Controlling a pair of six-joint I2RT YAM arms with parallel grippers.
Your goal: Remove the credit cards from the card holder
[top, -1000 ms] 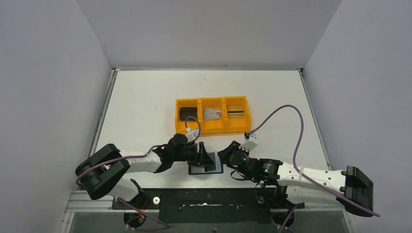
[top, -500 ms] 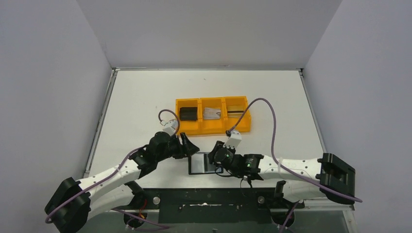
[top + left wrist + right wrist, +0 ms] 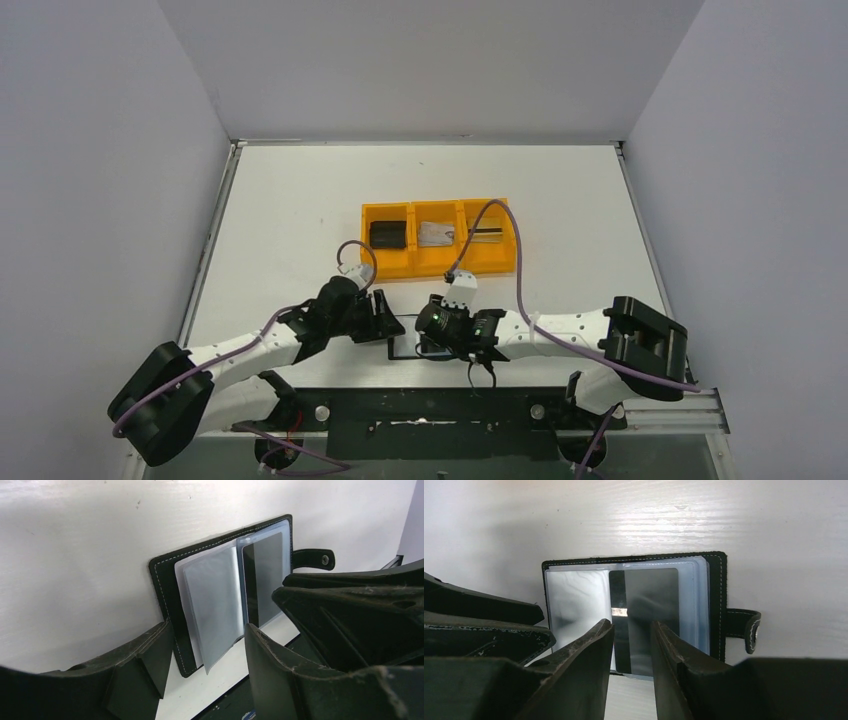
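The card holder (image 3: pixel 170 585) lies open and flat near the table's front edge, its tab (image 3: pixel 312 558) to the right. A dark grey card with a black stripe (image 3: pixel 644 605) sits in its right clear pocket. In the top view the holder (image 3: pixel 402 350) is mostly hidden under both grippers. My left gripper (image 3: pixel 205 647) is open and empty over the holder's left near corner. My right gripper (image 3: pixel 631 632) is open and empty just above the dark card. A silvery card (image 3: pixel 436 234) and a gold card (image 3: pixel 487 232) lie in the orange tray (image 3: pixel 438 266).
A chunky black block (image 3: pixel 388 234) fills the tray's left compartment. The tray stands just beyond the grippers. The table's front edge (image 3: pixel 260 680) runs right below the holder. The two grippers are very close, side by side (image 3: pixel 385 318) (image 3: pixel 432 325).
The holder, lifted partly open a second ago, now lies flat. My left gripper pulled back left, then returned to its left edge. My right gripper moved left over the holder.
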